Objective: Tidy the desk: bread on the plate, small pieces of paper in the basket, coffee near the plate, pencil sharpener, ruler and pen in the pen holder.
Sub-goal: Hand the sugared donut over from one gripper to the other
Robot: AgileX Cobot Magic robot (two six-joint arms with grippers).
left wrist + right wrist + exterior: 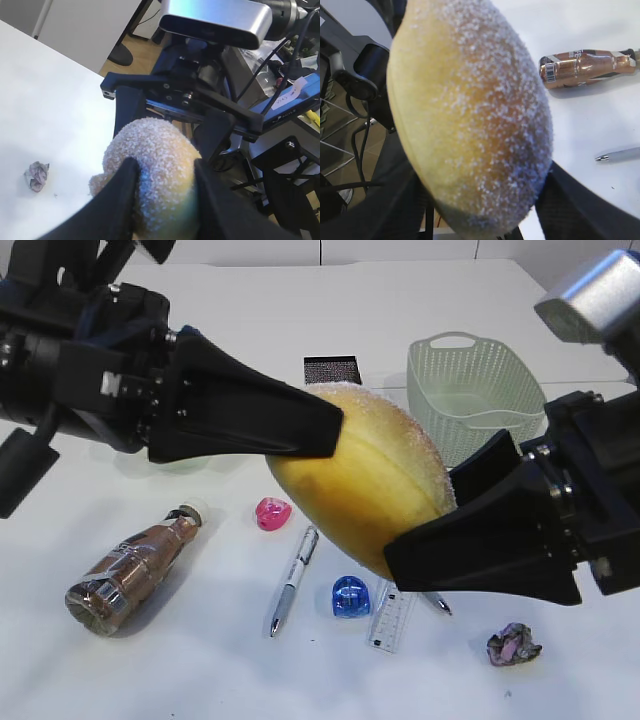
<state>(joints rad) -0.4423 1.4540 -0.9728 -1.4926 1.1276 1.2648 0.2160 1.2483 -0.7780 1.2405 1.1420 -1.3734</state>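
Observation:
The sugar-dusted yellow bread (370, 480) hangs in the air between both grippers. My left gripper (335, 435) is shut on its upper left end, and its fingers press into the bread (150, 160) in the left wrist view (162, 170). My right gripper (425, 515) grips the lower right end, with the bread (470, 110) filling the gap between its fingers (480, 200). On the table lie the coffee bottle (130, 570) (585, 67), a pink sharpener (272, 512), a blue sharpener (350, 596), a pen (293, 580) (620, 155), a clear ruler (392, 618) and a crumpled paper (514, 644) (37, 175).
A pale green basket (475, 390) stands at the back right. A black mesh pen holder (332, 370) stands behind the bread. A pale green rim, perhaps the plate (185, 465), shows under the left arm, mostly hidden. A second pen tip (437, 602) pokes out under the right gripper.

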